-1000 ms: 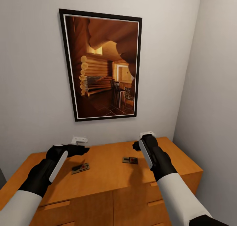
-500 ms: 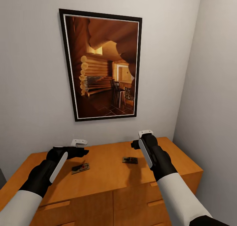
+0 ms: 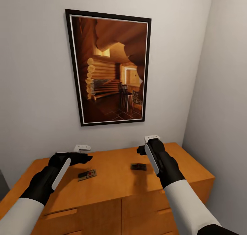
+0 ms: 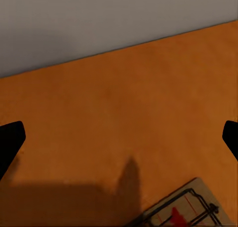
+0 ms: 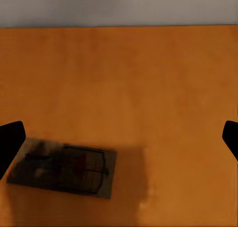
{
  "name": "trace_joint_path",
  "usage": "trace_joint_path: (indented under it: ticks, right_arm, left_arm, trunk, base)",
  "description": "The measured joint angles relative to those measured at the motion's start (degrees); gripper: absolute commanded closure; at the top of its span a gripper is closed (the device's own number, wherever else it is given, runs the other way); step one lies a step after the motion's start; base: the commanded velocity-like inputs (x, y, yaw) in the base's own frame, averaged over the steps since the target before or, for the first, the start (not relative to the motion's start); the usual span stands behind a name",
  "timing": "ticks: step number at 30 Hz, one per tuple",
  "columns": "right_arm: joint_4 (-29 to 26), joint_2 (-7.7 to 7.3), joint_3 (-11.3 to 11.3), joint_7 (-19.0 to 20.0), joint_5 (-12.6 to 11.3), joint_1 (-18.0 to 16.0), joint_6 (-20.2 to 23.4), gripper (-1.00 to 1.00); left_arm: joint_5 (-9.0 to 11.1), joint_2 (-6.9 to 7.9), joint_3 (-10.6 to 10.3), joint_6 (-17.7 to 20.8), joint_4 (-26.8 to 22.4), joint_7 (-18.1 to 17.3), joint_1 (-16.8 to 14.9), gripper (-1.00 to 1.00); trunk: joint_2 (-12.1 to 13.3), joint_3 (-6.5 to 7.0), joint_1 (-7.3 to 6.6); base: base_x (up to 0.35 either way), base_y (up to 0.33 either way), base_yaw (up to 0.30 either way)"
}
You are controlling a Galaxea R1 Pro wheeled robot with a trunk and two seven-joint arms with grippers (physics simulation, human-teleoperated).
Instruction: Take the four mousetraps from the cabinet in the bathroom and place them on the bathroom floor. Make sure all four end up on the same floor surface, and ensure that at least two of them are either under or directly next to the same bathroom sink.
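Orange-brown cabinet (image 3: pixel 113 187) top | two mousetraps (image 3: pixel 87 174) | grey walls (image 3: pixel 34 74)

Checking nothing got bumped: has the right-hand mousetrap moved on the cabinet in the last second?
No. The mousetrap keeps its spot on the cabinet. Both slid slightly right in the head view, together with the painting, so the camera moved.

A home: framed log-cabin picture (image 3: pixel 109 67) above wooden cabinet (image 3: pixel 113 190).
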Motion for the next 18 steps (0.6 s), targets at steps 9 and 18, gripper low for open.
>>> trace_joint_path:
  ticks: [9,18]
  right_arm:
    - [0.0,0.01,0.0,-0.1,0.0,0.0,0.0,-1.00]
    - [0.0,0.01,-0.1,0.0,-0.2,0.0,0.0,-1.00]
  left_arm:
    - [0.1,0.01,0.0,-0.1,-0.1,-0.3,0.0,-1.00]
    - [0.2,0.01,-0.1,-0.1,-0.2,-0.4,0.0,-1.00]
  trunk:
    - [0.0,0.00,0.00]
    - [0.0,0.00,0.00]
  base:
    - [0.000,0.188,0.000]
    - [0.000,0.024,0.000]
